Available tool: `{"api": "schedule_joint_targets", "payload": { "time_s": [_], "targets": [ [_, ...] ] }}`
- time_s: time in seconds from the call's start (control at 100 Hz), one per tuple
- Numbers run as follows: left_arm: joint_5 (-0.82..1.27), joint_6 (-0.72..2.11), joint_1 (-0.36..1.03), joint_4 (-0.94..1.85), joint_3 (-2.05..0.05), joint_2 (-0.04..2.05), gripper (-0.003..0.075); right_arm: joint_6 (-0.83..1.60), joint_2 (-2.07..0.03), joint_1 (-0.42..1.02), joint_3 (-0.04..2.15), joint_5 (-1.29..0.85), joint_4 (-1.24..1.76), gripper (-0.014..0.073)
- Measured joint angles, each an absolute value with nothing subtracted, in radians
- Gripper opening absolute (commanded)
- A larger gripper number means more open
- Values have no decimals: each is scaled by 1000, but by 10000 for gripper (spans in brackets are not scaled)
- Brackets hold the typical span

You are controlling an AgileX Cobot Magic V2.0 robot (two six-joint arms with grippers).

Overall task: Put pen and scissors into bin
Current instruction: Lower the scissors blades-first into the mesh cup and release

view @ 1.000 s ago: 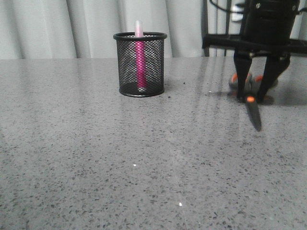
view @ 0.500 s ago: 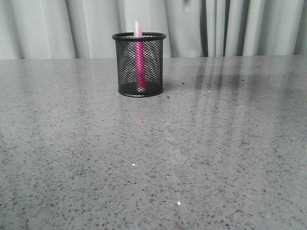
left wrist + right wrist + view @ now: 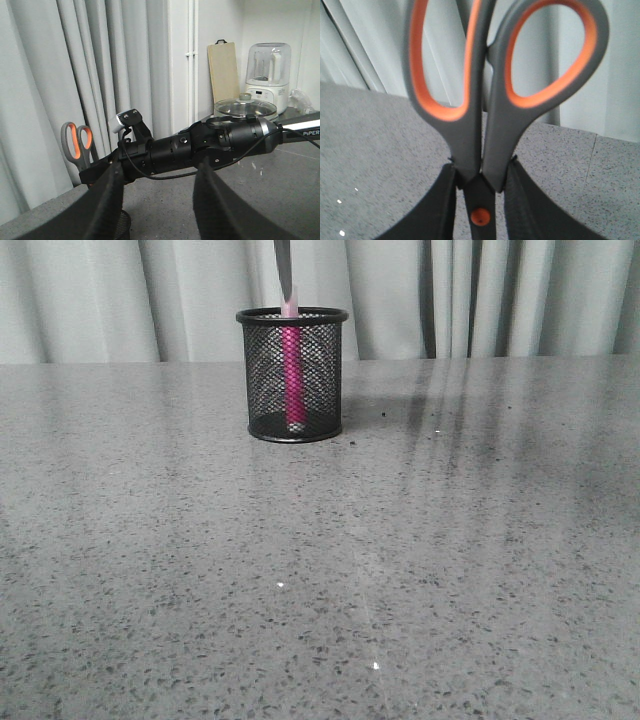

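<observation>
The black mesh bin [image 3: 293, 375] stands on the table at the back, left of centre. The pink pen [image 3: 292, 360] stands upright inside it, its pale cap poking above the rim. A dark blade tip of the scissors [image 3: 283, 265] hangs just above the bin's rim, point down. In the right wrist view my right gripper [image 3: 480, 200] is shut on the scissors [image 3: 480, 115] near the orange pivot, with the orange-lined loops toward the camera. My left gripper [image 3: 160, 170] is open and holds nothing. It faces the right arm [image 3: 200, 147] and the held scissors [image 3: 77, 145]. Both grippers are out of the front view.
Grey speckled table [image 3: 320, 570] with pale curtains [image 3: 120, 300] behind it. The left wrist view shows a blender [image 3: 267, 75], a lidded pot [image 3: 245, 107] and a board [image 3: 223, 70] on a counter beyond the right arm.
Earlier the right gripper held the scissors low over the table at the right. It then rose out of the front view, and now the blade tip hangs above the bin.
</observation>
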State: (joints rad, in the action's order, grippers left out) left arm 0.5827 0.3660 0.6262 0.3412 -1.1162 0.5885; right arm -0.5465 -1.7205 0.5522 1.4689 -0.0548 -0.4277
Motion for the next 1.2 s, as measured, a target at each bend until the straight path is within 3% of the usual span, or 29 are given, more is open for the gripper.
{"api": "schedule_joint_targets", "payload": {
  "time_s": [1.2],
  "targets": [
    [643,366,628,323,-1116,589,294,-545,-1770,553,1213,213,-515,-48]
  ]
}}
